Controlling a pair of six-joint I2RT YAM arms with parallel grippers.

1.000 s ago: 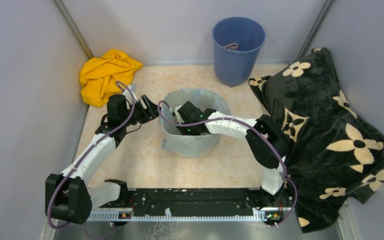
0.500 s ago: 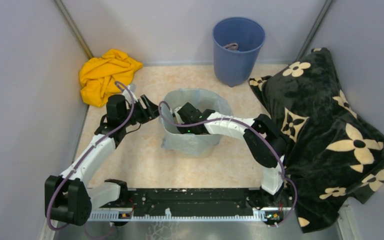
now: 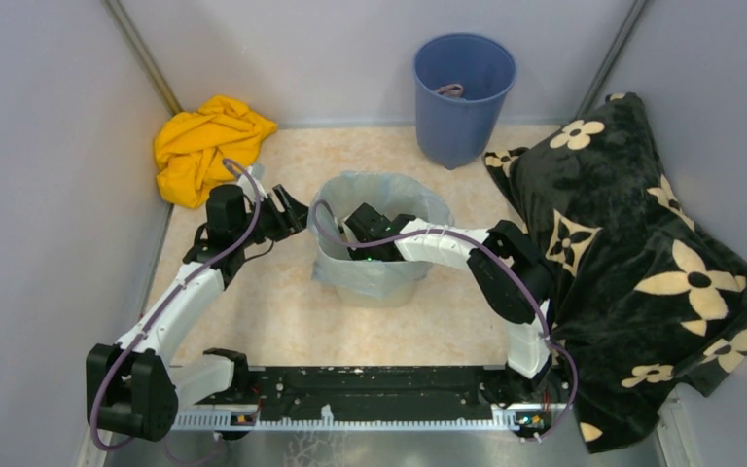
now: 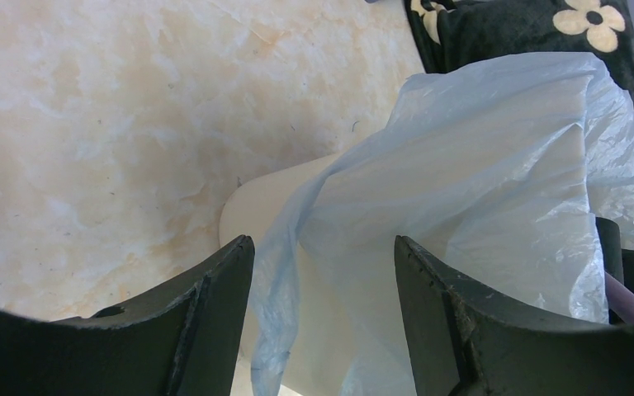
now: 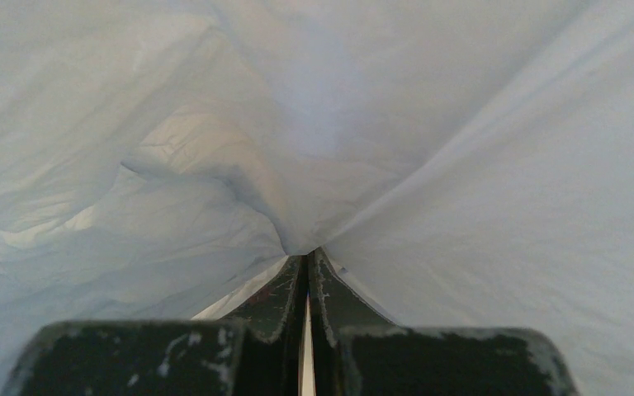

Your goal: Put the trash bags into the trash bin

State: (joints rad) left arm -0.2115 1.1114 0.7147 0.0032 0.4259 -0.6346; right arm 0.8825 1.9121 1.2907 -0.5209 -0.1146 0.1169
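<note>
The pale-blue trash bag (image 3: pixel 370 277) is draped over the trash bin (image 4: pixel 256 198) at the middle of the floor, its skirt hanging down the cream wall. My left gripper (image 3: pixel 292 209) is open beside the bin's left rim. In the left wrist view the left gripper (image 4: pixel 322 243) has a hanging fold of the bag (image 4: pixel 479 165) and the bin wall between its fingers, untouched. My right gripper (image 3: pixel 368 226) reaches down inside the bin. It is shut in the right wrist view (image 5: pixel 307 252), its tips pressed into the bag film (image 5: pixel 462 124), which tents around them.
A round blue bucket (image 3: pixel 462 97) stands at the back. A yellow cloth (image 3: pixel 204 146) lies crumpled in the back left corner. A black flowered blanket (image 3: pixel 632 253) is heaped along the right side. Grey walls close in the left, back and right.
The right arm has shifted slightly farther into the bin and the left gripper has stayed put. The bag's skirt at the near left has drawn in.
</note>
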